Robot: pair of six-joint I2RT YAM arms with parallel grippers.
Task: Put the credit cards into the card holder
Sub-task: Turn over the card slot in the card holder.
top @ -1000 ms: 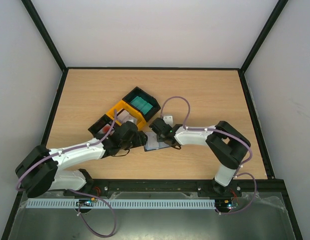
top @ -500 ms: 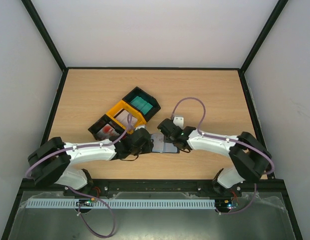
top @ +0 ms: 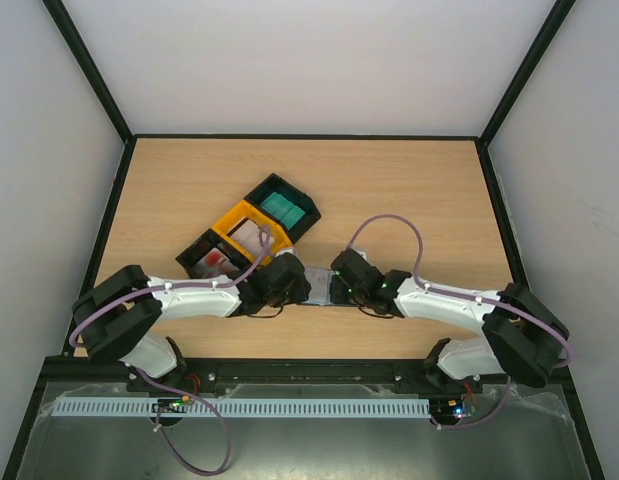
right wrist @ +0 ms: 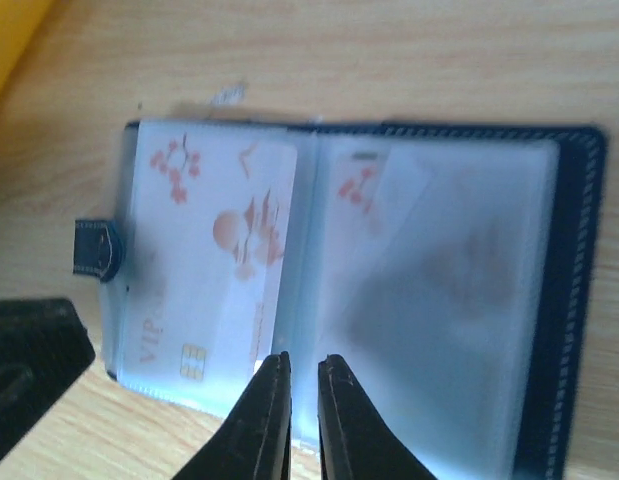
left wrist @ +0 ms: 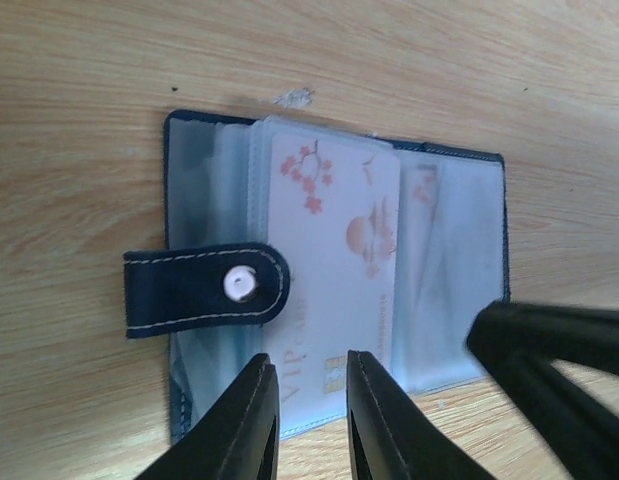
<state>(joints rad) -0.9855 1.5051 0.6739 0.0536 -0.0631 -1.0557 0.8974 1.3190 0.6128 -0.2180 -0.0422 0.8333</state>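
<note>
An open navy card holder (top: 320,288) lies flat on the wooden table (top: 419,190), between the two robot arms. Over the last second the left hand has sunk a little and moved right, the right hand has risen a little and drawn back to the right, and both hands have drawn their fingers in. The left hand (left wrist: 311,425) now sits at the holder's near edge, its fingers a narrow gap apart over the rim of a clear sleeve. That sleeve holds a white card (left wrist: 334,250) printed with red blossoms. Whether the fingers pinch the sleeve cannot be told. The right hand (right wrist: 304,420) is at the same near edge, close to the holder's centre fold, with its fingers almost together. Whether a sleeve is caught between them cannot be told either. The holder's clasp tab (left wrist: 204,290) lies folded over the page with the blossom card. On the other page a second card (right wrist: 384,190) shows faintly through a blurred sleeve. Behind the holder and to its left stand a yellow tray (top: 232,217) and a black tray (top: 186,259) holding red-and-white cards (top: 214,262). This suggests that loading is under way but not finished. The hands seem to be taking hold of the pages to free an empty sleeve.
</note>
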